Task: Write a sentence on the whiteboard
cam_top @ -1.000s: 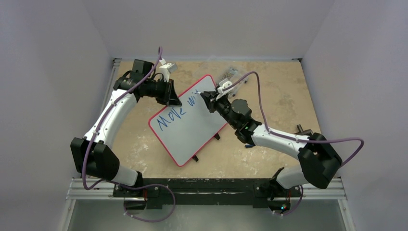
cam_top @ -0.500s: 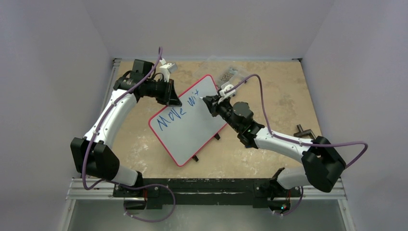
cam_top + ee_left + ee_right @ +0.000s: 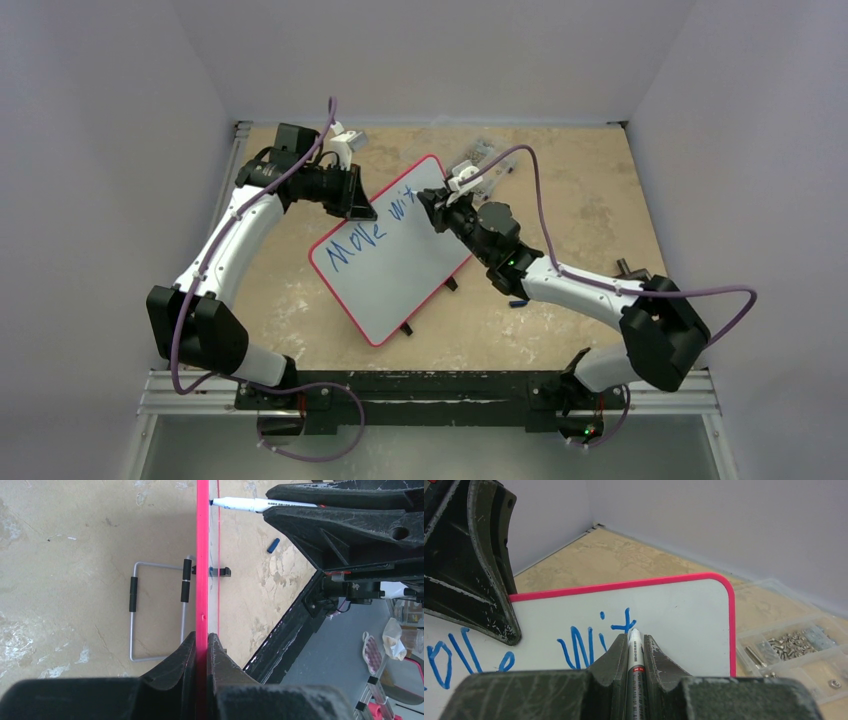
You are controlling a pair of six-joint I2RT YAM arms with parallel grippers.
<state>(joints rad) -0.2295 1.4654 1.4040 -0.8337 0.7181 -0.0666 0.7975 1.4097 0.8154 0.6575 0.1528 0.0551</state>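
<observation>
- whiteboard (image 3: 392, 275) — white face, thin red rim, rounded corners, small black feet (image 3: 405, 328) on its near edge. It sits mid-table (image 3: 590, 190), turned diagonally between the two arms.
- From above I cannot tell how steeply it leans. The left wrist view shows it edge-on (image 3: 202, 555), with a wire stand (image 3: 134, 611) behind it.
- sentence (image 3: 368, 230) — blue marker, big uneven letters along the board's upper left side: "Move", then "wit". The rest of the face is blank white.
- In the right wrist view the "wit" (image 3: 594, 640) reads plainly, strokes thick and wobbly, with the tail of "Move" off to the left.
- left gripper (image 3: 362, 208) is clamped tight on the board's far-left rim. In its own view (image 3: 201, 641) the red edge runs straight between the fingers, pinched.
- right gripper (image 3: 430, 212) is closed on a white marker (image 3: 635, 662), with the barrel lying between the fingers.
- The marker tip pokes out past the fingers and sits at the board's face just beside the "t".
- A clear box (image 3: 794, 655) of screws lies on the table just past the board's far corner.
- A small blue cap (image 3: 273, 545) lies on the table near the right arm.
</observation>
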